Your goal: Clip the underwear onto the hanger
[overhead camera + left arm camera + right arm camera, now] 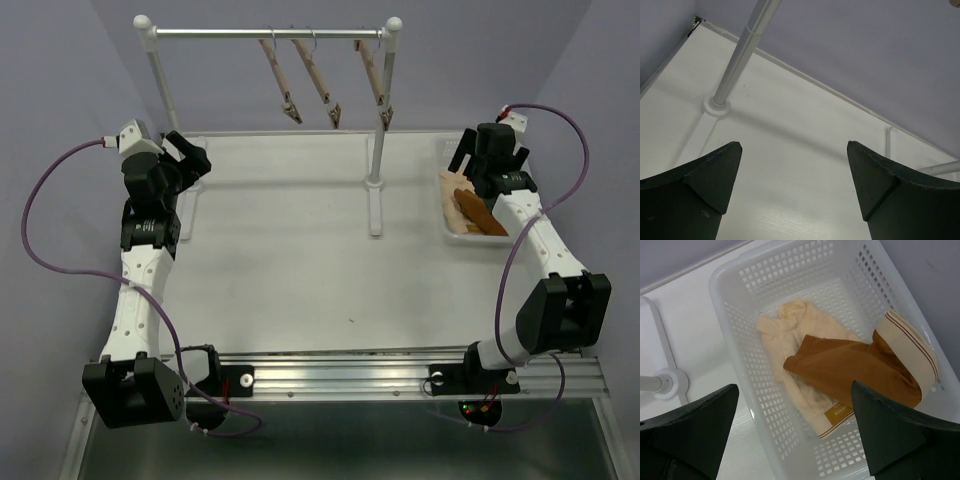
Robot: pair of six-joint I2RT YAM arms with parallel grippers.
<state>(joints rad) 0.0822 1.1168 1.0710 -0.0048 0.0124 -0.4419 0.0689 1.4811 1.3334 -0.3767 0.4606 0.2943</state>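
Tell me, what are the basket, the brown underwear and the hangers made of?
Basket: probably glossy white plastic, judging by its moulded grid of holes.
Underwear: soft, matte rust-brown fabric that folds and creases.
Hangers: light wood by their pale tan colour, though they are too small to show grain.

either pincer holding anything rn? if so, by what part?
Nothing held. The left pincer is open over the table; the right pincer is open above the underwear, which lies in the basket.

Rust-brown underwear (855, 367), tan striped waistband; cream garment (790, 340); white perforated basket (730, 305); light-wood hangers (300, 75).
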